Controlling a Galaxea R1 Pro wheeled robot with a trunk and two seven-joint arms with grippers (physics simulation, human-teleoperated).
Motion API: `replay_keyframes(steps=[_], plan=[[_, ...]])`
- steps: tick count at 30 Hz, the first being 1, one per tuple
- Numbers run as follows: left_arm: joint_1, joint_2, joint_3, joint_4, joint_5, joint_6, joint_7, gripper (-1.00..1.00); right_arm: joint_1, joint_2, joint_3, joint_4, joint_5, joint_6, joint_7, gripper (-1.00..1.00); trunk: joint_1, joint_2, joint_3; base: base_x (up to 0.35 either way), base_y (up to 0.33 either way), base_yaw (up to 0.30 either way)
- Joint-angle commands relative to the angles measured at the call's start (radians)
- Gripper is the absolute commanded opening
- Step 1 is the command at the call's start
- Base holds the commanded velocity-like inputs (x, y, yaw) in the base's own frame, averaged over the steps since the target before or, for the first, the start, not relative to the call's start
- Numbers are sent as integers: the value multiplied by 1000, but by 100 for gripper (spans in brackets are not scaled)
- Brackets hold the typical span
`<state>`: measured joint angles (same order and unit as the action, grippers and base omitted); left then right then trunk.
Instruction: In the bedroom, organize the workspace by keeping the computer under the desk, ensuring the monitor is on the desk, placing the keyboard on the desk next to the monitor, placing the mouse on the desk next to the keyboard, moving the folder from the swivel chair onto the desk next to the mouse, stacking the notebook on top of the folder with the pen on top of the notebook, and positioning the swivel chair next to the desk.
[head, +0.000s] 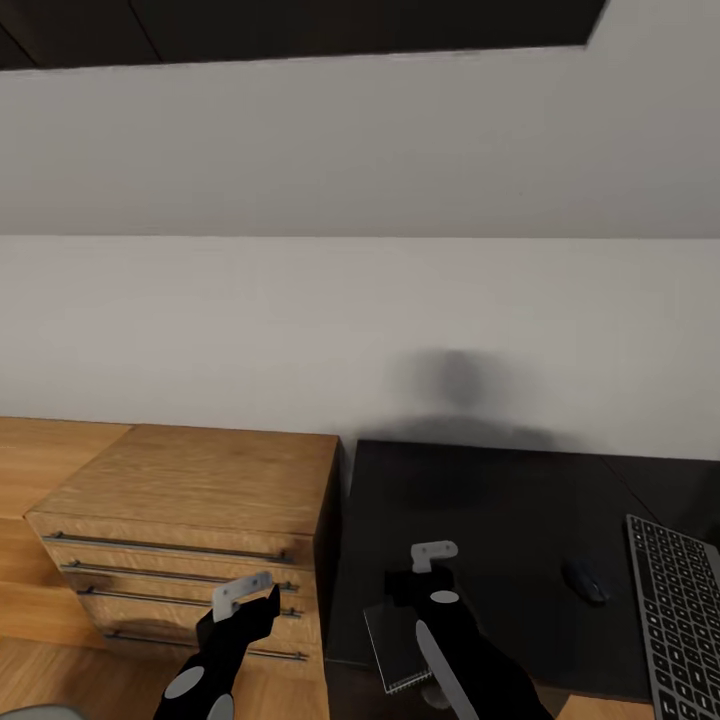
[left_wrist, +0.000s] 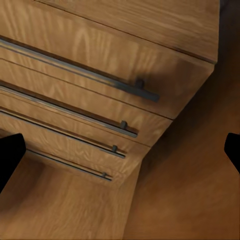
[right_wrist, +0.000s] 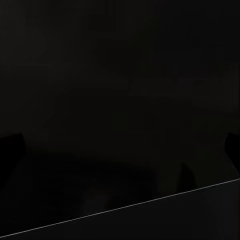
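A: Pale wall (head: 360, 300) fills the upper part of the head view; a dark band crosses its top edge. What lies below it?

B: Two pieces of furniture side by side. At left, a light wooden chest (head: 200, 480) with long bar handles (head: 170, 548); at right, the black desk (head: 480, 500), its side just beside the chest's. Wooden floor (head: 40, 460) shows left of the chest.

A: Which task items appear on the desk?

B: The keyboard (head: 680, 610) lies at the right edge of the head view, partly cut off. The mouse (head: 585, 580) sits just left of it, apart from it. The notebook (head: 400, 645), dark with a white spiral edge, lies over the desk's near edge, partly hidden by the right arm.

A: How is the right arm posed?

B: It reaches forward over the desk's near edge, the right gripper (head: 432, 560) above the notebook's far end. It stands open and does not pinch the notebook. The right wrist view is almost wholly black, with one thin pale line across it.

A: And the left arm?

B: It extends toward the chest front. The left gripper (head: 245, 595) hangs before the drawers, fingers spread, nothing between them. In the left wrist view the fingertips (left_wrist: 10, 155) sit at opposite margins, the drawer fronts (left_wrist: 100, 65) between.
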<state>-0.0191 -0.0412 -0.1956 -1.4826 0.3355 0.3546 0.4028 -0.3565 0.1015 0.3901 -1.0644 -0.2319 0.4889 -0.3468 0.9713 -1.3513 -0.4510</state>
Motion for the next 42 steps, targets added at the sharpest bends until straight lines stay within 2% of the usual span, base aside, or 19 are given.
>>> replay_keyframes(steps=[1, 18, 42], plan=[[-1, 0, -2, -2, 9, 3, 8, 100, -1, 0, 3, 0, -10, 3, -10, 100, 0, -1, -1, 17, 0, 0], [-1, -3, -6, -4, 10, 3, 8, 100, -4, 1, 3, 37, -12, 3, -10, 100, 61, -113, -51, 2, 0, 0], [-1, 0, -7, 2, 10, 3, 8, 100, -4, 1, 5, 38, -10, 4, -11, 100, 61, -113, -51, -27, -13, 0]])
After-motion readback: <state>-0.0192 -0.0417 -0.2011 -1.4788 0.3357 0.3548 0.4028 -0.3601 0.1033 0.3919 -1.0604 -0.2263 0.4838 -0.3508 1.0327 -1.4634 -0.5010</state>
